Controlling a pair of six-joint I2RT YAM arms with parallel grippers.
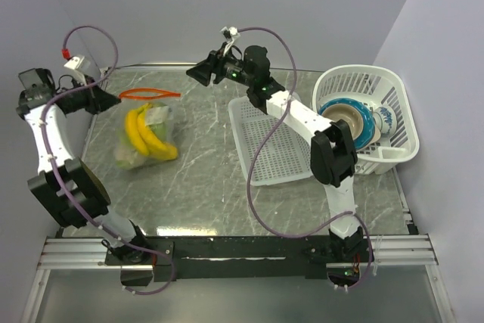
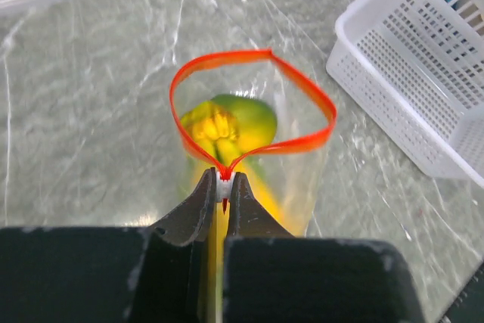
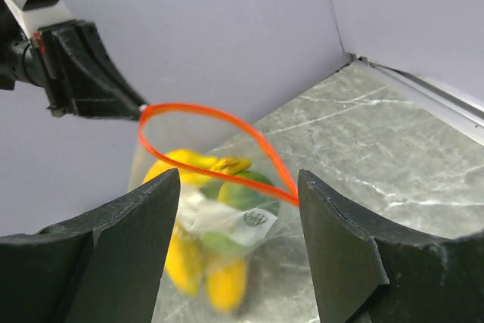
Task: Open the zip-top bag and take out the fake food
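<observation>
Overall: a grey marbled table (image 1: 204, 187) seen from above, with one arm at the left of the frame and one at centre-right.
Zip-top bag (image 1: 147, 138): clear, thin and floppy, in the left-centre of the overhead view. Whether its bottom rests on the table cannot be told.
Zip strip (image 2: 257, 54): orange-red, pulled into an open loop, so the mouth gapes wide in both wrist views.
Contents of the bag: a yellow banana bunch (image 1: 144, 135) lies uppermost. A green ball (image 2: 249, 115) sits beside it, and there is a pale piece with a printed label. All of it is inside the bag.
Left gripper (image 2: 221, 183): jaws closed, pinching one end of the zip strip at the bottom of the loop in its own view.
Right gripper (image 3: 236, 183): jaws spread wide with nothing between them. It faces the bag's mouth and, in the overhead view, sits just right of the strip's far end without touching it.
Flat slotted basket (image 1: 261, 149): white and rectangular, right of centre on the table, well apart from the bag.
Rounded basket (image 1: 393, 104): white, at the right edge. It holds a blue bowl (image 1: 363, 122) with a tan bowl (image 1: 344, 119) nested in it, both tipped on edge and partly hidden by the right arm.
</observation>
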